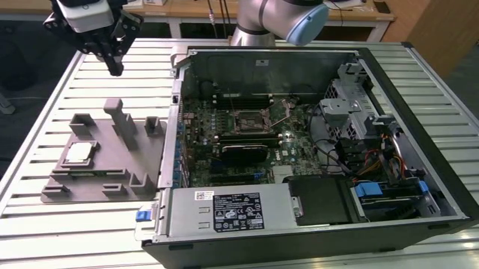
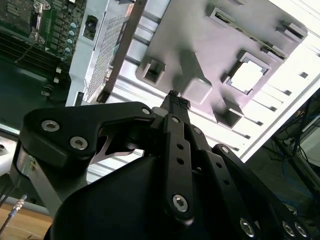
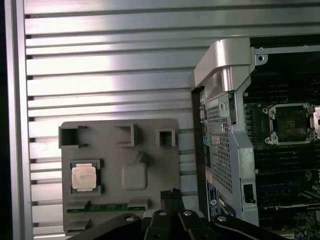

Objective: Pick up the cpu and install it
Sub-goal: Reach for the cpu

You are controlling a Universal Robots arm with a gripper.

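Note:
The cpu [image 1: 80, 152] is a small silver square lying flat in a pocket of the grey fixture plate [image 1: 105, 179], on the exterior view's left. Both wrist views show the cpu [image 3: 83, 177] [image 2: 248, 76] seated in that pocket. My gripper [image 1: 114, 68] hangs high above the table beyond the plate's far edge, well apart from the cpu. Its fingers are shut together with nothing between them, and both wrist views show the gripper [image 3: 170, 193] [image 2: 173, 96] tips meeting. The open processor socket [image 1: 250, 120] [image 3: 291, 122] sits on the motherboard inside the computer case.
The open computer case [image 1: 299, 235] stands right of the plate, its metal side wall [image 1: 174, 112] close to the plate's edge. Upright posts [image 1: 120, 120] rise from the plate near the cpu. A black heatsink block [image 1: 243, 147] and cables [image 1: 359, 157] crowd the case.

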